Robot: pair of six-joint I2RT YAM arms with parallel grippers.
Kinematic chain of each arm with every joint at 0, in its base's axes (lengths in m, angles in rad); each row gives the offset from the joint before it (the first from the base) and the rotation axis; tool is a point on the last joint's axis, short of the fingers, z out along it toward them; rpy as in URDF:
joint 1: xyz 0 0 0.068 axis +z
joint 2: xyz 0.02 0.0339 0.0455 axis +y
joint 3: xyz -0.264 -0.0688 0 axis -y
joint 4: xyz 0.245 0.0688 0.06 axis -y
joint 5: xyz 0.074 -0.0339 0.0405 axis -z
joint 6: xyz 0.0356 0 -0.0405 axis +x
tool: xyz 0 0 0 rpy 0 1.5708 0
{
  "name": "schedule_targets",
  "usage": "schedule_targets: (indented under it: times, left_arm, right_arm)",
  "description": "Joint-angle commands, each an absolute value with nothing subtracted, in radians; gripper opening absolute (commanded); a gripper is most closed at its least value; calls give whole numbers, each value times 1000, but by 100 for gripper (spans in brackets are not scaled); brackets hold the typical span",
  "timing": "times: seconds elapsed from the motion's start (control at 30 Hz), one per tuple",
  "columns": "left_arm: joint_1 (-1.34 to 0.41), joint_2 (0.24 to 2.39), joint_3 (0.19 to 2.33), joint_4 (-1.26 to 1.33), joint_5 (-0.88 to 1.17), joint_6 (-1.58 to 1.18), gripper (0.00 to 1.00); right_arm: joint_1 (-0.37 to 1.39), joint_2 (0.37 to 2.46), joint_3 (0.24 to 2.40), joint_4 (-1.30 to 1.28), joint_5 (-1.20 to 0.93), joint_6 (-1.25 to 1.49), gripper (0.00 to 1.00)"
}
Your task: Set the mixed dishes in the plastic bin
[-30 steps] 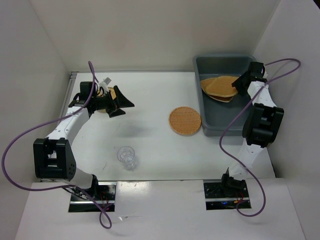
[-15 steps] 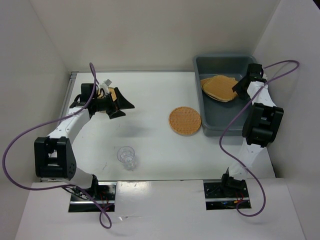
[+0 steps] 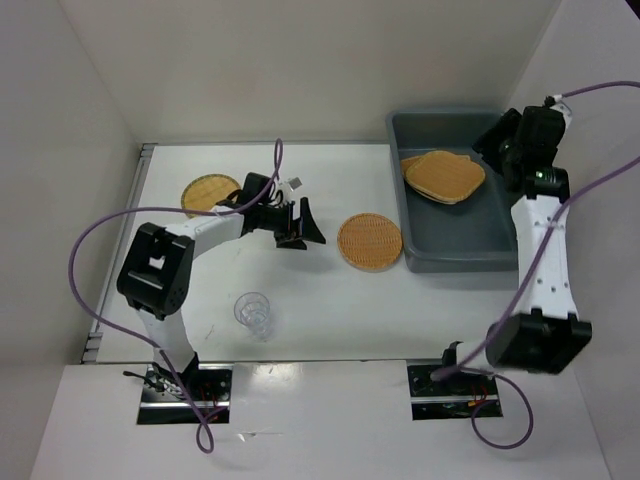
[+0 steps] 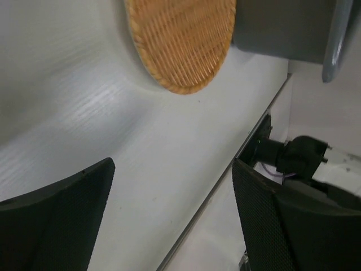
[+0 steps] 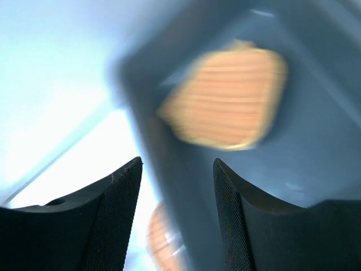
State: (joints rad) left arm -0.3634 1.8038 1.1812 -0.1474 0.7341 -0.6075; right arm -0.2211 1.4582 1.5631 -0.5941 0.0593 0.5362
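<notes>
The plastic bin (image 3: 452,234) stands at the back right and holds two tan woven plates (image 3: 445,175), stacked. One round plate (image 3: 370,241) lies on the table just left of the bin. A second round plate (image 3: 210,192) lies at the back left. The clear ribbed cup (image 3: 253,312) stands near the front. My left gripper (image 3: 303,226) is open and empty, a short way left of the middle round plate (image 4: 180,42). My right gripper (image 3: 496,142) hangs open and empty above the bin's far right end. Its blurred wrist view looks down on the top plate (image 5: 225,101).
White walls close in the table on three sides. The bin's grey wall (image 4: 285,28) rises just beyond the middle plate in the left wrist view. The right arm's base (image 3: 455,362) is at the near edge.
My left arm swung right from the back-left plate, which now lies uncovered, to the middle plate. My right arm rose up from the bin and its jaws spread wider.
</notes>
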Motion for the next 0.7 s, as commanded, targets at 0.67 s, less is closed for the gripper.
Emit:
schedule_targets:
  times: [0.67]
  left_arm:
    - [-416,2106,1160,339,548,-1011,73]
  right_arm:
    - [0,1150,1417,-686,-130,597,59]
